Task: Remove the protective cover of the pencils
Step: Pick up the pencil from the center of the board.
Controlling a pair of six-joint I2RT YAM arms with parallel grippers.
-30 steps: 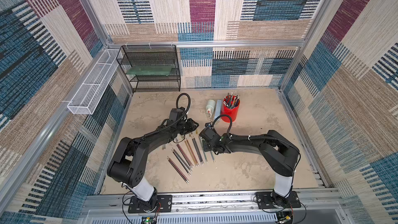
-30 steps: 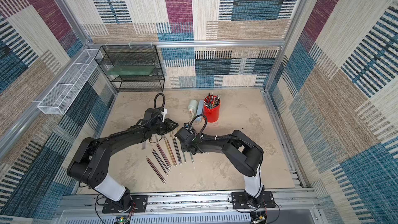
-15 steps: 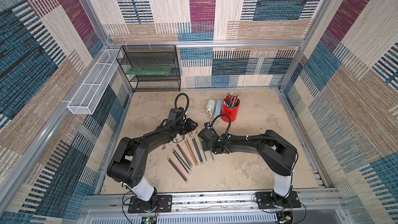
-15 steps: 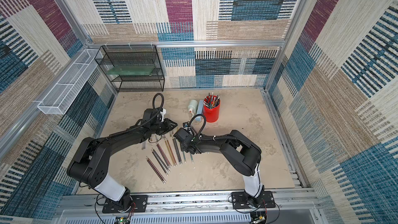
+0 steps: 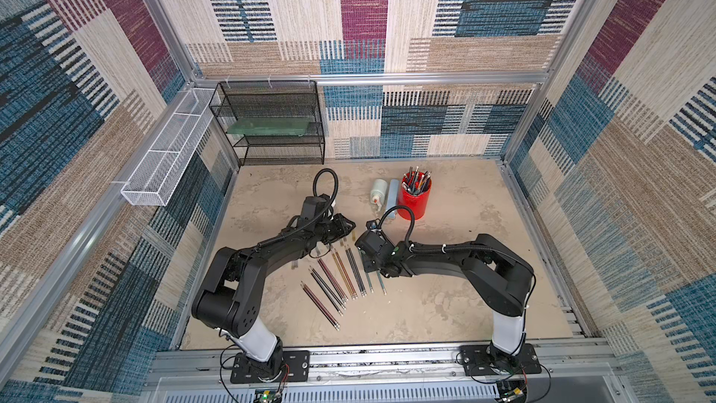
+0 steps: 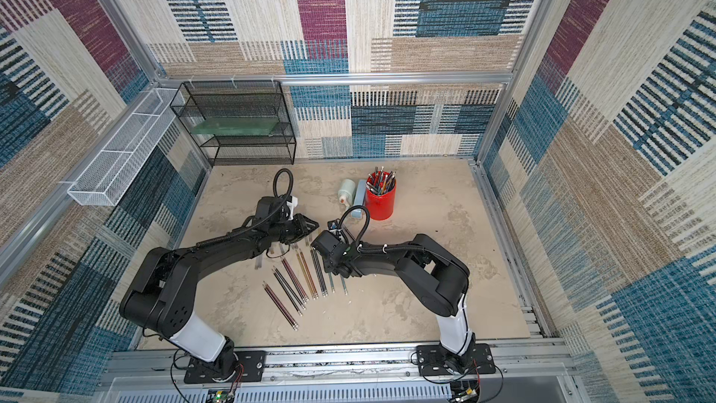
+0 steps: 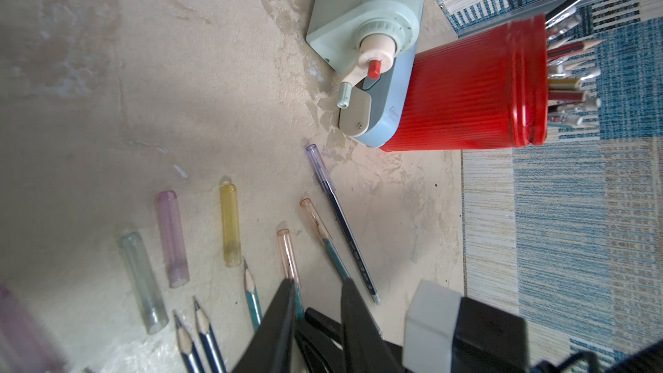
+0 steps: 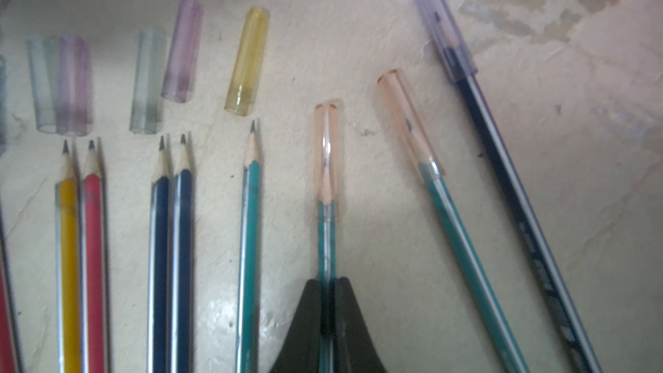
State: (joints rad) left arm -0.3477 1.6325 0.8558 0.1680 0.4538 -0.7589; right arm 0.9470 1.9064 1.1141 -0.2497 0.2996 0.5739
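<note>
Pencils (image 5: 336, 277) laid in a fan on the surface (image 5: 445, 304), between the two arms and nearer than the red cup (image 5: 416, 199). Just changed: right hand (image 8: 328, 283) now pressed together on the shaft of a teal pencil (image 8: 326, 238), a second ago slacker around it. No visible shift in the rest of the row, nor in the left arm. Left hand (image 7: 317, 287) spread a little, hovering above that same pencil near its orange cover (image 8: 326, 145), not touching it.

Meaning for the task, as a judgement: pencil anchored, so next a squeeze on the cover and a pull apart along the shaft. Already bare: at least five points, with loose covers such as the yellow cover (image 8: 247, 62) lying just beyond them on the far side. Still covered: this teal pencil, a second teal pencil (image 8: 466, 245) to its right, and a dark pencil (image 8: 509, 181) under a purple cover (image 8: 445, 26).

Writing: a small mark on the blue-grey casing (image 7: 387, 102) beside the cup, too small to read; pale print along the dark pencil's shaft, blurred past reading. No brand legible anywhere.
</note>
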